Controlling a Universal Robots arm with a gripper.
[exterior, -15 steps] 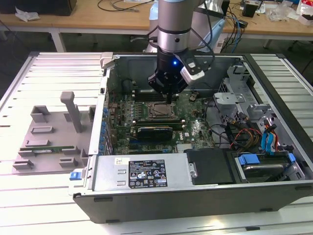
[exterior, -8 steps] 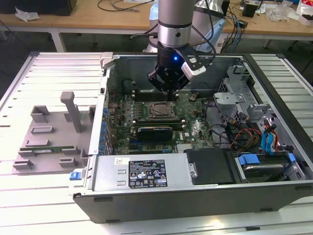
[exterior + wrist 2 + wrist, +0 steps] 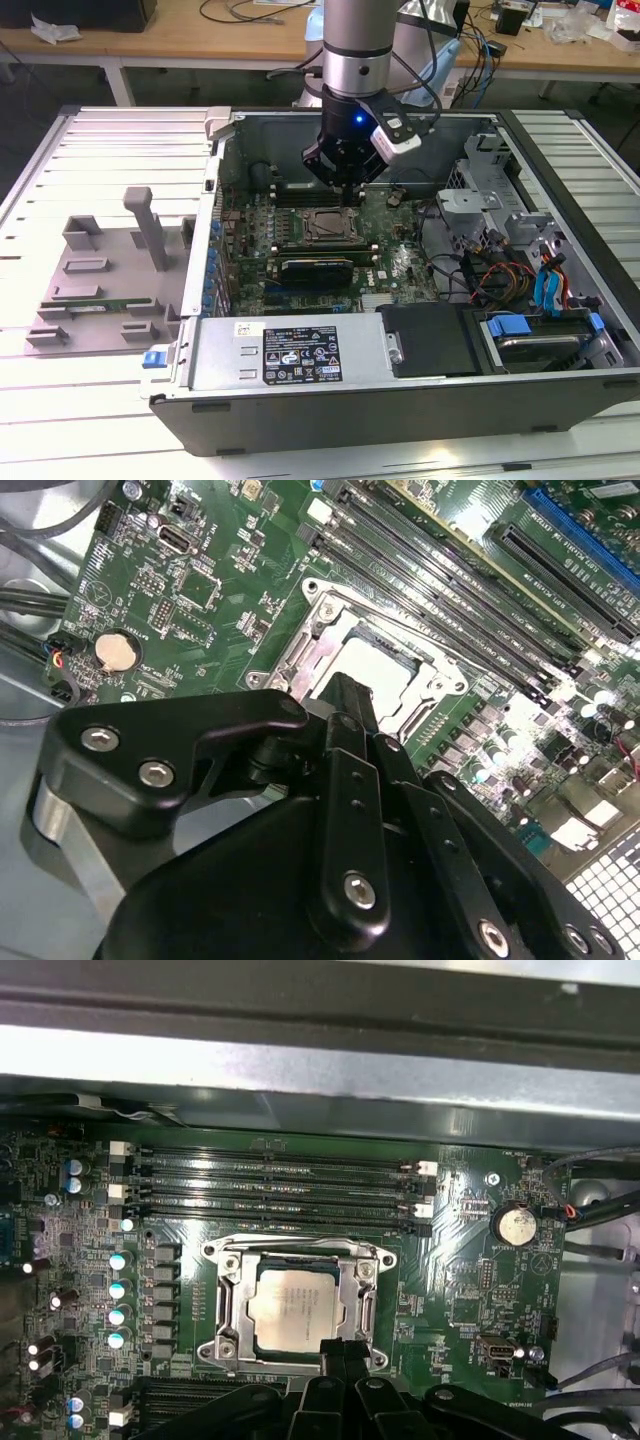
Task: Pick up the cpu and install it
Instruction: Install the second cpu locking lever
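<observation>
One cpu (image 3: 294,1305) is counted in the first wrist view, in one socket frame (image 3: 298,1300). More than four memory slots (image 3: 275,1185) and one coin cell (image 3: 516,1225) are counted. One computer case (image 3: 400,400) is seen.

**Workshop setup behind the rig**

So the whole thing sits on a pale slatted metal table (image 3: 60,400), pretty brightly lit from above. Behind it runs a long wooden workbench (image 3: 200,45) on white legs, cluttered with black cables (image 3: 240,10) and crumpled white scraps (image 3: 50,30). A grey plastic fixture tray (image 3: 100,280) sits toward the exterior view's left.
</observation>
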